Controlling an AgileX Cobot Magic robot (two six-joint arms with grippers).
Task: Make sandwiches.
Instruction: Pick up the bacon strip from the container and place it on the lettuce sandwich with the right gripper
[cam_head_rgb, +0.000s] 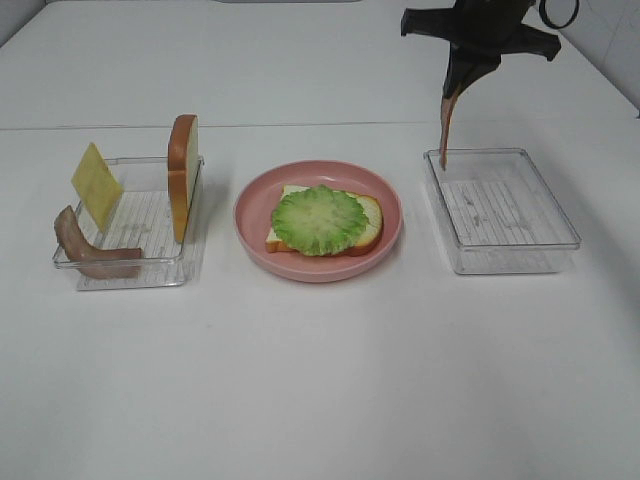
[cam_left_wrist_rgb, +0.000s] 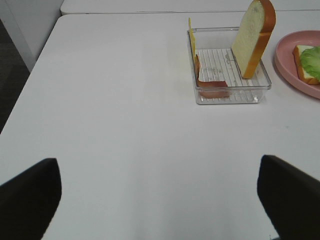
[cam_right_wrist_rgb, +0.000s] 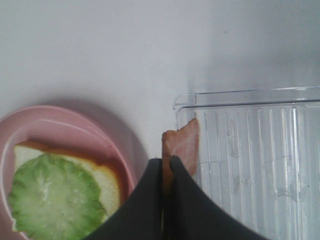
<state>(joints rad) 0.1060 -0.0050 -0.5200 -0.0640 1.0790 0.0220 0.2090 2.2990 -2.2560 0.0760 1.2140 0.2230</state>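
Right gripper (cam_head_rgb: 453, 92) is high over the near-plate corner of the right tray (cam_head_rgb: 560, 215), jaws pressed together on the top end of a bacon strip (cam_head_rgb: 445, 125) that dangles straight down. Its lower tip hangs at about rim level, and I cannot tell if it clears the wall. That is the first worry: go sideways too low and the tip snags the tray. In the wrist view the pinch is only a thin bite on the strip's end, so a quick swing could shake it loose. And it is long and limp, so over the pink plate (cam_head_rgb: 250, 225) it may fold or drape across the rim instead of lying flat on the lettuce leaf (cam_head_rgb: 320, 218). A dragging tip could also nudge that leaf off the bottom bread slice (cam_head_rgb: 372, 215). Left gripper (cam_left_wrist_rgb: 157, 162) is spread wide over bare table, well short of the left tray (cam_head_rgb: 190, 270) holding the second bacon strip (cam_head_rgb: 85, 250), cheese square (cam_head_rgb: 97, 183) and upright bread slice (cam_head_rgb: 182, 175), which stands on edge and looks easy to tip.
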